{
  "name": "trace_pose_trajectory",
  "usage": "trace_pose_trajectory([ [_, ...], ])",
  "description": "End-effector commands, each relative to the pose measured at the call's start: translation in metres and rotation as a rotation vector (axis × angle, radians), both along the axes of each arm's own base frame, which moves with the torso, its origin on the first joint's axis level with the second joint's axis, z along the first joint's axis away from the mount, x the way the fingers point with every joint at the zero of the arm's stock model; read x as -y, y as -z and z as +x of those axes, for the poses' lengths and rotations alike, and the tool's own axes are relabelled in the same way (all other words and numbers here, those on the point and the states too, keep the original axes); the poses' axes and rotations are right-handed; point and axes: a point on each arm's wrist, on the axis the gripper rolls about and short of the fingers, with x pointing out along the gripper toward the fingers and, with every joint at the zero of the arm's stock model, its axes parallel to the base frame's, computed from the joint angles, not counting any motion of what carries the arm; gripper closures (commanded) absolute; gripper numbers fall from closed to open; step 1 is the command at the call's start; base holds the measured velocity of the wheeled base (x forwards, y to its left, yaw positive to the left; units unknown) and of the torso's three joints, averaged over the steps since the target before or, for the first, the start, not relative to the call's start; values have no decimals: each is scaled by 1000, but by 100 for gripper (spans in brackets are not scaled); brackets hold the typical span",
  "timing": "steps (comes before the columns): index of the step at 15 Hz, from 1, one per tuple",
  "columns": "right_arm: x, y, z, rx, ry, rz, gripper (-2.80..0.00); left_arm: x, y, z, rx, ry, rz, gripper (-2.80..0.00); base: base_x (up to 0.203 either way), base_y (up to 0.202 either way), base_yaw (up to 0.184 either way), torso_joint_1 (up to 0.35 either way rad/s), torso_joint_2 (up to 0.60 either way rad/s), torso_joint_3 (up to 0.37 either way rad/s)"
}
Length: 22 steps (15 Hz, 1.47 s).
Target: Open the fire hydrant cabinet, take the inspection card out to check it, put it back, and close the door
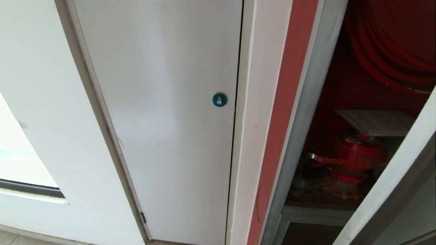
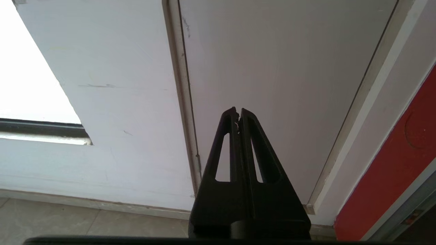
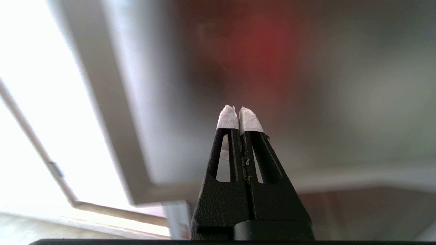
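A: Cabinet (image 1: 299,112) looks open already. The inspection card (image 1: 376,121) lies flat on top of the red valve (image 1: 357,154), under the hose reel (image 1: 391,44).

B: Yep. The right tool (image 3: 237,114) is pinched shut with nothing in it, facing the blurry door (image 3: 136,112). The left tool (image 2: 237,111) is closed and empty too, by the white panel (image 1: 163,102).

A: That card's probably thin, light and floppy. A pinch on its overhanging edge looks best.

Black slotted left end effector (image 2: 238,110); right end effector (image 3: 238,109) white-taped.
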Motion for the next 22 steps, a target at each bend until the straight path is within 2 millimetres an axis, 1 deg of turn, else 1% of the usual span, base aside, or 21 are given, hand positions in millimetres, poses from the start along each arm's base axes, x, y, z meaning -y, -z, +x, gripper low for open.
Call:
trace_pose_trajectory([
  [1,-2,-28,4,-27,-100,-6,0,0,2,0,-5,0,0,0,0,0,0,0,0,0],
  [3,-6,-54,5,-66,-289,-11,0,0,2,0,-5,1,0,0,0,0,0,0,0,0],
  [4,-8,-64,6,-95,-373,-9,0,0,2,0,-5,0,0,0,0,0,0,0,0,0],
  [6,-11,-77,11,-158,-515,3,0,0,2,0,-7,1,0,0,0,0,0,0,0,0],
  [8,-12,-83,22,-213,-596,19,0,0,2,0,-5,1,0,0,0,0,0,0,0,0],
  [10,-13,-87,32,-247,-624,30,0,0,2,0,-5,0,0,0,0,0,0,0,0,0],
  [16,-13,-90,39,-261,-632,33,0,0,2,0,-5,-1,0,0,0,0,0,0,0,0],
  [22,-13,-96,60,-272,-632,37,0,0,2,0,-6,-1,0,0,0,0,0,0,0,0],
])
